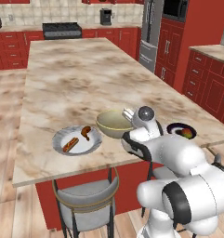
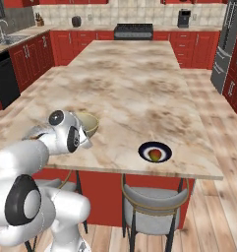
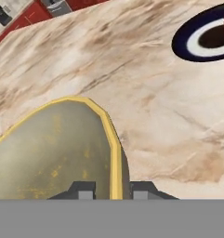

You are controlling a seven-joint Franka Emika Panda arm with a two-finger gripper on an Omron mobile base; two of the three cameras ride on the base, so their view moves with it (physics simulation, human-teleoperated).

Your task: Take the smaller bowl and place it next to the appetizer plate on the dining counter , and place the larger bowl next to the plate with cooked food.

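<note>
The larger bowl (image 1: pixel 113 123) sits on the dining counter (image 1: pixel 71 79) near its front edge, just right of the plate with cooked food (image 1: pixel 77 140) and well left of the appetizer plate (image 1: pixel 181 131). The gripper (image 3: pixel 113 193) straddles its yellow rim, one finger inside, one outside, jaws pinching the wall.
</note>
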